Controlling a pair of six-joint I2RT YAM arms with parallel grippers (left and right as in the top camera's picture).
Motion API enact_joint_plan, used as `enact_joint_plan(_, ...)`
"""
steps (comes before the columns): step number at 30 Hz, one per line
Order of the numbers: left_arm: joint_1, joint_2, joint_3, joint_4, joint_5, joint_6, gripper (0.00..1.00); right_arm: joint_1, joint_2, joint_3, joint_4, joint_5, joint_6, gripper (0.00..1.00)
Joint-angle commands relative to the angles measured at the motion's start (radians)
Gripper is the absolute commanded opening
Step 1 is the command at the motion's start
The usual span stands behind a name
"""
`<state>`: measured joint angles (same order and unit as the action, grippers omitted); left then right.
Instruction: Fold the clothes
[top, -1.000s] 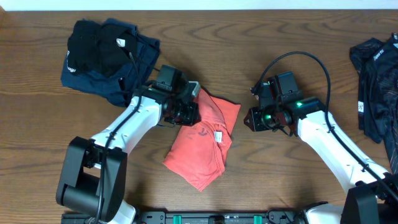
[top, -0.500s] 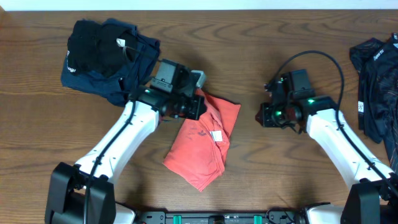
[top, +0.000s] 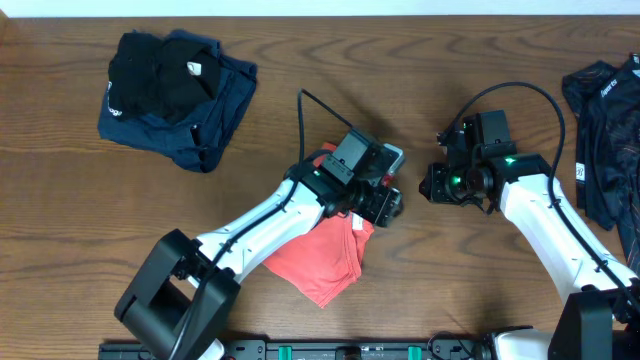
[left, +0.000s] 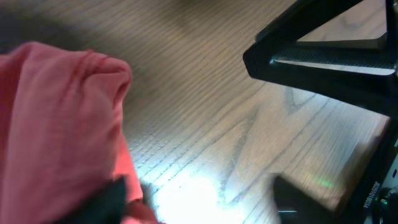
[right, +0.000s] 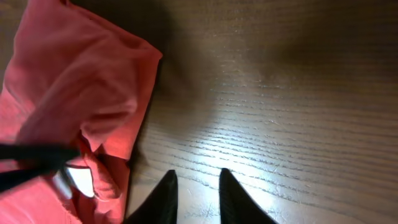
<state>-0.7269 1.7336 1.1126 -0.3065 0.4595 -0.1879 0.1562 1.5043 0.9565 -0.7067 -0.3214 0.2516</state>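
Note:
The orange-red shirt (top: 315, 262) lies folded into a small bundle at the table's front middle. My left arm reaches across it, and my left gripper (top: 388, 207) stands open just past its right edge. In the left wrist view (left: 205, 202) the jaws are wide apart over bare wood, and the left finger (left: 118, 199) hovers above the shirt's rumpled edge (left: 56, 124). My right gripper (top: 432, 186) hovers to the right of the shirt. Its fingertips (right: 196, 193) stand a narrow gap apart with only table between them. The shirt's corner (right: 74, 81) and white label (right: 81, 180) lie to their left.
A pile of black and navy garments (top: 170, 95) sits at the back left. Another dark garment (top: 605, 130) hangs at the right edge. The right arm's black gripper body (left: 323, 50) shows close in front of the left wrist camera.
My left gripper, shut at the shirt's upper left, has swung right across the shirt and opened, letting go of the cloth. The right gripper has drawn back a little to the right.

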Motion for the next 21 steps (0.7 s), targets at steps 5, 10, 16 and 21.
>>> enact_joint_plan(5,0.090,-0.174,0.053,-0.150,-0.039,-0.008,0.94,-0.005,-0.001,0.010,0.046,-0.157,-0.069,0.31)
enact_joint_plan(10,0.205,-0.329,0.053,-0.256,-0.069,-0.008,0.99,0.029,-0.001,0.010,0.140,-0.295,-0.055,0.38)
enact_joint_plan(16,0.330,-0.410,0.053,-0.406,-0.069,0.019,0.99,0.155,0.025,0.010,0.196,-0.200,0.050,0.45)
enact_joint_plan(21,0.351,-0.393,0.050,-0.504,-0.069,0.060,0.99,0.270,0.100,0.010,0.276,-0.069,0.169,0.53)
